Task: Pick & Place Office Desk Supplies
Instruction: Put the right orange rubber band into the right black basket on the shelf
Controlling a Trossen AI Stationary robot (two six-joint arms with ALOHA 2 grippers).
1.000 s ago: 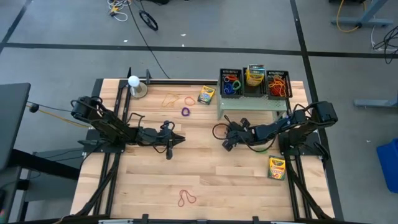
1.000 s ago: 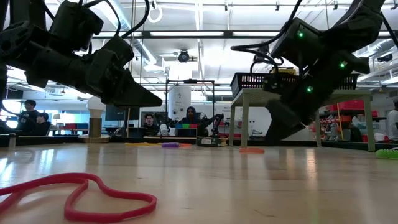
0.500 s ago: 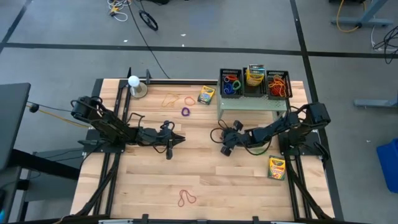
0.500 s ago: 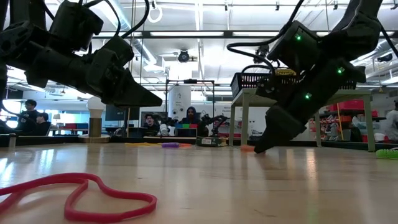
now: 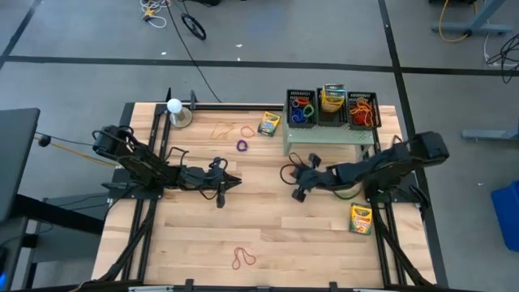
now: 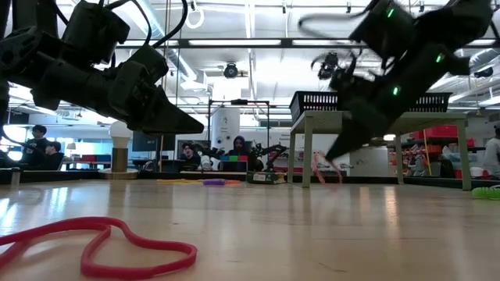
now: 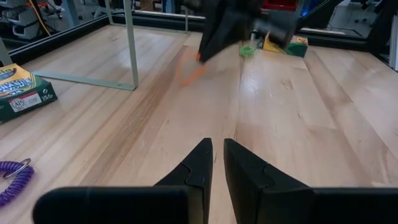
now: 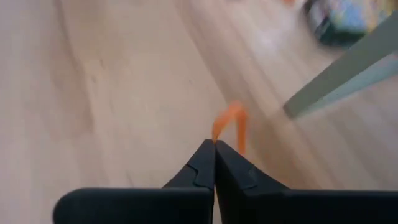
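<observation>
Over the wooden table [image 5: 268, 219], mid-frame, the right gripper [image 8: 214, 144] pinches an orange rubber band [image 8: 229, 124] so thinly it could slip free.

crayon box [image 7: 22, 90]: printed lettering on lid, perhaps a brand name, too blurred to read. no other legible text, numbers or signs.

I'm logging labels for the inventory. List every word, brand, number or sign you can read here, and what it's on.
No text can be read for certain.
Crayon box by the stand: print on its face and side, too small and cut off to read.
Crayon box near the right arm: print too small.
</observation>
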